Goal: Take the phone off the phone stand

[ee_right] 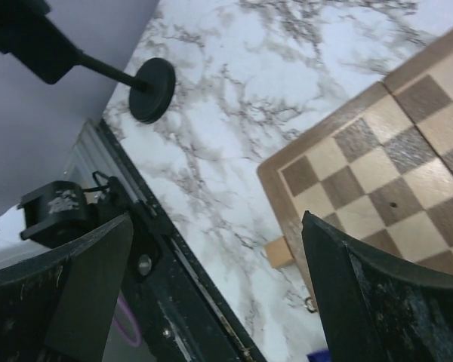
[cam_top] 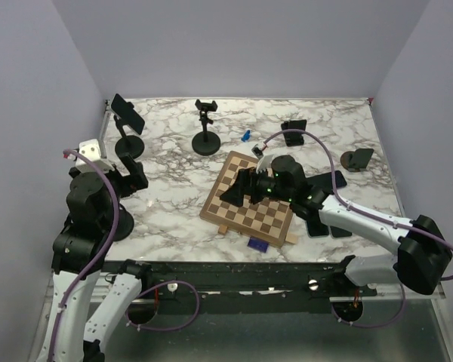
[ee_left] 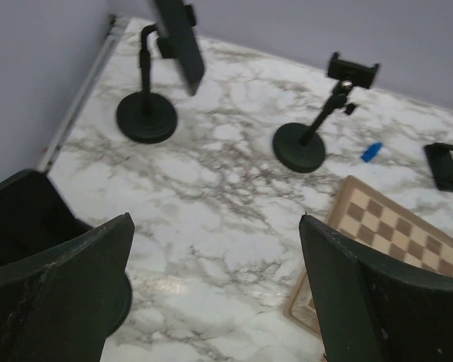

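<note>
Phone (cam_top: 127, 113) sat clamped in the phone stand (cam_top: 128, 145) at the tabletop's (cam_top: 174, 192) far-left corner. It was tilted on the stand's upright post, above a round black base. In the left wrist view the phone's top ran out of frame.

Left gripper (cam_top: 134, 179) hung near the left edge, on the near side of that base and apart from it. Its fingers (ee_left: 83, 264) were spread wide with nothing between them.

Right gripper (cam_top: 234, 190) was over the chessboard (cam_top: 249, 204) at mid-table, well apart from the phone. Fingers were splayed and nothing was gripped.

An empty stand (cam_top: 205, 127) stood right of the phone stand along the far edge, its clamp bare. A small blue object (cam_top: 245, 136) lay just beyond the chessboard's far corner. A black holder (cam_top: 293, 133) stood further right, and another (cam_top: 356, 158) stood near the right edge. Dark flat slabs (cam_top: 336, 181) lay right of the chessboard, partly hidden by the right arm. A small purple item (cam_top: 257, 243) lay at the board's near edge.
</note>
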You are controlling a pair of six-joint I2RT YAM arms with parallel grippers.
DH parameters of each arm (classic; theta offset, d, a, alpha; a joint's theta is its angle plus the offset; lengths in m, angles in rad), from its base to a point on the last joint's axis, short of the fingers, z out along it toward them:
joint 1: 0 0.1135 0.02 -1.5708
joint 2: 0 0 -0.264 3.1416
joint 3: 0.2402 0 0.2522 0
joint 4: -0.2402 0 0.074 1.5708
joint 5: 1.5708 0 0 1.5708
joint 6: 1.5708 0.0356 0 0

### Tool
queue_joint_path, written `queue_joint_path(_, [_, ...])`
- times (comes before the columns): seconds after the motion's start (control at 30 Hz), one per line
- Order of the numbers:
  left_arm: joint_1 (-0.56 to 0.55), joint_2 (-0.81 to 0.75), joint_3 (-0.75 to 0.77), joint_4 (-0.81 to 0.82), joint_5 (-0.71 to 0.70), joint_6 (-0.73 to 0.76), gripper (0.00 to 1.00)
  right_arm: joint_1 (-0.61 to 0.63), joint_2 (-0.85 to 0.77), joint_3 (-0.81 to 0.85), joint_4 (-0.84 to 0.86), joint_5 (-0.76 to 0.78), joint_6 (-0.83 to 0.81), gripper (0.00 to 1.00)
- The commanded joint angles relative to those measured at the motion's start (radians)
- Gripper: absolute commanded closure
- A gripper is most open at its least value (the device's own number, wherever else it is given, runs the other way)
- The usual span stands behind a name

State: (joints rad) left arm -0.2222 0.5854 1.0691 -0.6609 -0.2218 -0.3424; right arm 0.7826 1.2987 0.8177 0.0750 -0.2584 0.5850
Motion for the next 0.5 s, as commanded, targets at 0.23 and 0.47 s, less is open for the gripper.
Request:
queue_joint_path(0.23, [0.069, 0.133, 0.066, -0.417, -0.499, -0.160, 0.01, 0.058, 0.005, 0.012, 0.053, -0.019, 0.003, 0.00])
queue_joint_path(0.47, [0.117, 0.221, 0.117, -0.515, -0.602, -0.235, 0.01, 0.058, -0.021, -0.015, 0.056, 0.007, -0.044, 0.00])
